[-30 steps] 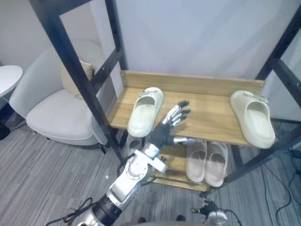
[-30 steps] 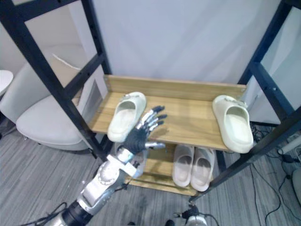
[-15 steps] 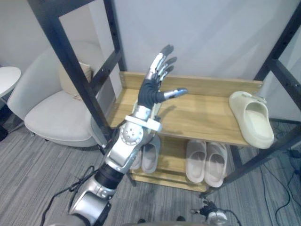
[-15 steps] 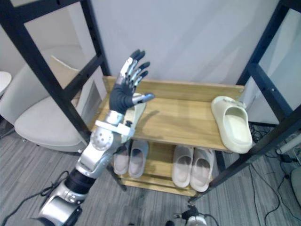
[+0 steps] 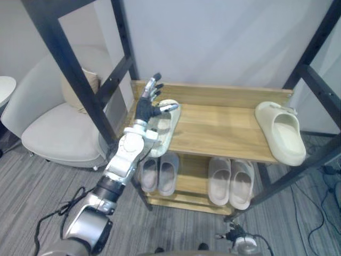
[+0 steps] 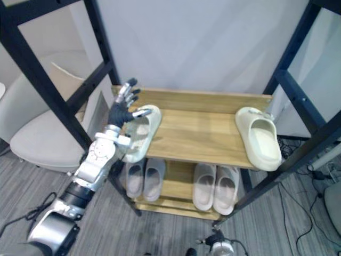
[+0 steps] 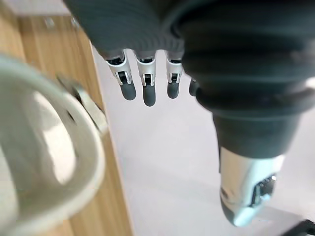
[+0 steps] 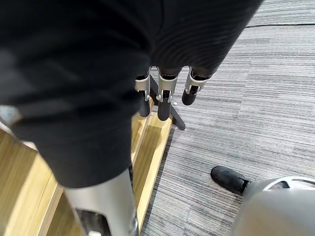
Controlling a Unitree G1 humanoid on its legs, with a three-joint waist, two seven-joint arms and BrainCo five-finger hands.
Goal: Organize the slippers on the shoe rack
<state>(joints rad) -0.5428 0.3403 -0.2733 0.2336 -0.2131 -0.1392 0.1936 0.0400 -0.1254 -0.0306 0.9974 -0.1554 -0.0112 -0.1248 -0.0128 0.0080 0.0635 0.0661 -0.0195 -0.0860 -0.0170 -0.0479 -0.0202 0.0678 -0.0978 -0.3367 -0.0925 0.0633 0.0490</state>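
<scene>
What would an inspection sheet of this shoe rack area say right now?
Surface: wooden top shelf, bare between two slippers.
Job's things: left slipper at the shelf's left end; right slipper at the right end; left pair and right pair on the lower shelf.
Clutter: nothing seen.
Robot hands: left robot hand open, fingers spread over the left slipper's far end, contact unclear; right robot hand open, low beside the rack.
Cables: dark cables on the floor right of the rack.
Surroundings: white armchair, grey carpet, black frame posts.
</scene>
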